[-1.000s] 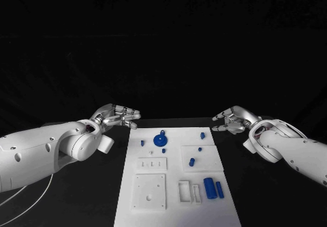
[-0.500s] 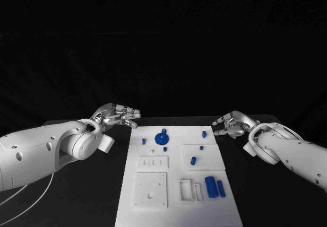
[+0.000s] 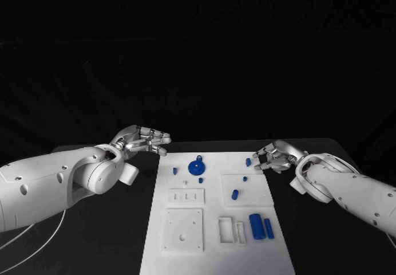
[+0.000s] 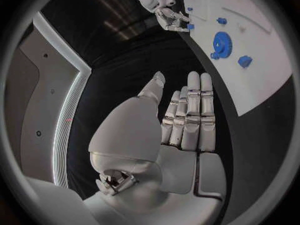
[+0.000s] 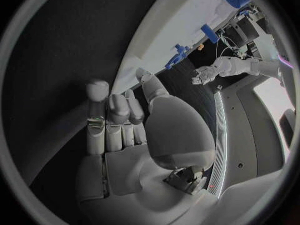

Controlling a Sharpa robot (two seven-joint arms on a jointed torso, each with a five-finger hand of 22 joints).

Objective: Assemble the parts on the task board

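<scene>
The white task board (image 3: 216, 258) lies in the middle of the black table. On its far half sit a blue gear (image 3: 196, 167) and several small blue pegs, one (image 3: 248, 162) by the far right corner. Two blue cylinders (image 3: 256, 223) lie side by side on the near right. My left hand (image 3: 145, 141) hovers off the board's far left corner, fingers extended, holding nothing. My right hand (image 3: 276, 156) is at the far right corner, close beside that peg, fingers apart and empty. The left wrist view shows the gear (image 4: 222, 42) and my right hand (image 4: 170, 16).
White raised plates with slots and holes (image 3: 182, 229) take up the board's near half, with a small open frame (image 3: 224, 231) beside them. Black table (image 3: 99, 240) extends on both sides of the board. My left forearm (image 3: 58, 183) lies over the table's left side.
My right hand has moved in toward the board's far right corner, ending next to the blue peg. The left hand has stayed where it was.
</scene>
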